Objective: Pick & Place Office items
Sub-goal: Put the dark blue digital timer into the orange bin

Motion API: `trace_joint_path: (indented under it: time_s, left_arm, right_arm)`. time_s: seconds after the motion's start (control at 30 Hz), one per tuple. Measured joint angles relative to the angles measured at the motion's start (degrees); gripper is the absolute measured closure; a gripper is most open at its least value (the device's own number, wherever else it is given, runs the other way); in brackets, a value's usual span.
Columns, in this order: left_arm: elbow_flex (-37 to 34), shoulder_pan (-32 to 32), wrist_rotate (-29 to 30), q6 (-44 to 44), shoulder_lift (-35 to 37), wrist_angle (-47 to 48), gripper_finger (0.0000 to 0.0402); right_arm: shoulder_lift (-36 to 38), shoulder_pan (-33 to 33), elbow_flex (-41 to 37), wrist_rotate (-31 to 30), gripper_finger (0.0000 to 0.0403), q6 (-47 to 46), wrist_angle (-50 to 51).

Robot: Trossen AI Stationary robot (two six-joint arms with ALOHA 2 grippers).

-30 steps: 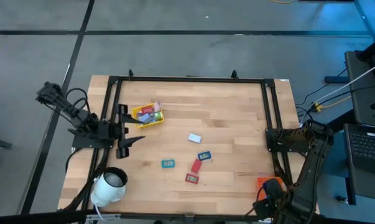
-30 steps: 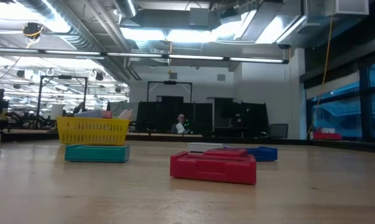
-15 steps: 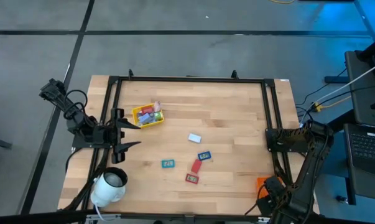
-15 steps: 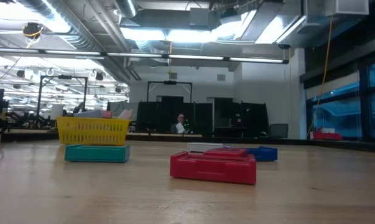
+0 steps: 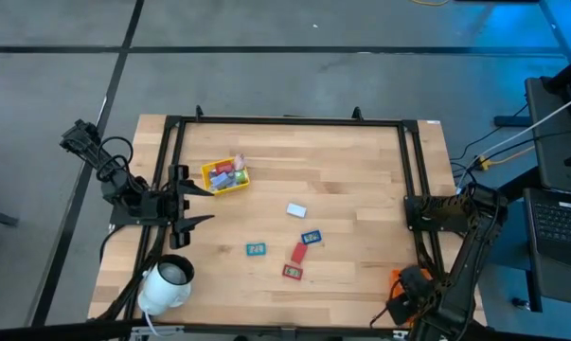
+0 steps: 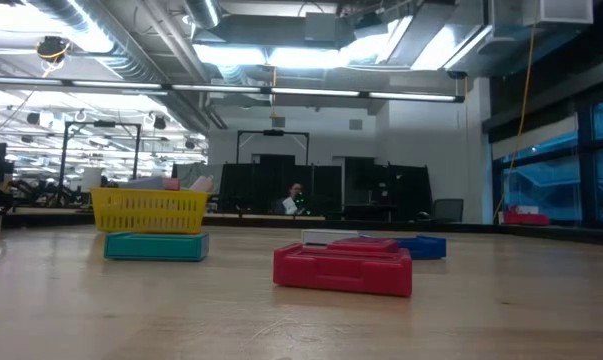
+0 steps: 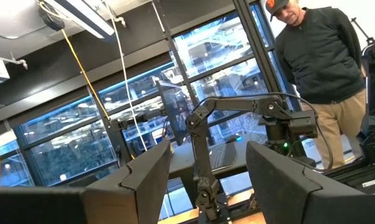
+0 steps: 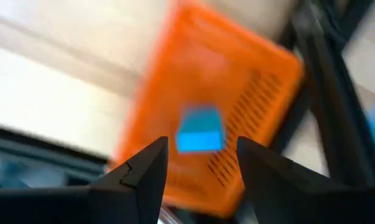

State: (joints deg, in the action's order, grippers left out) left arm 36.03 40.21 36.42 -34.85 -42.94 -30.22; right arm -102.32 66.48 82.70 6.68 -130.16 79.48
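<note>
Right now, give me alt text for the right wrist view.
A light blue piece lies in the orange ribbed tray, seen between the right end effector's two open dark fingers; the picture is motion-blurred.

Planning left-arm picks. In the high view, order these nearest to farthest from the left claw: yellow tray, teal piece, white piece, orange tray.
1. Yellow tray: just right of the left claw, toward the table's far side.
2. Teal piece: toward the near edge.
3. White piece: mid-table.
4. Orange tray: near right corner, beside the right arm.
</note>
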Motion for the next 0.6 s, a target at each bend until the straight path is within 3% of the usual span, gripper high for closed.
trace_joint_path:
  time_s: [0.13,0.3,0.4,0.5,0.6]
  left_arm:
    - [0.0,0.0,0.0,-0.2,0.0,0.0,0.0198]
    - [0.0,0.0,0.0,-0.4,0.0,-0.3,0.0195]
    - [0.0,0.0,0.0,-0.4,0.0,-0.3,0.0194]
    - [0.0,0.0,0.0,-0.4,0.0,-0.3,0.0196]
    - [0.0,0.0,0.0,-0.4,0.0,0.0,0.0196]
  right_arm:
    - [0.0,-2.0,0.0,-14.5,0.0206,0.1,0.1]
    - [0.0,-8.1,0.0,-39.2,0.0206,9.3,-2.7]
    - [0.0,-13.9,0.0,-44.6,0.0206,31.4,-12.0]
    - [-0.6,-19.4,0.0,-42.6,0.0205,63.3,-22.9]
    - [-1.4,-24.0,0.0,-41.8,0.0207,83.9,-25.7]
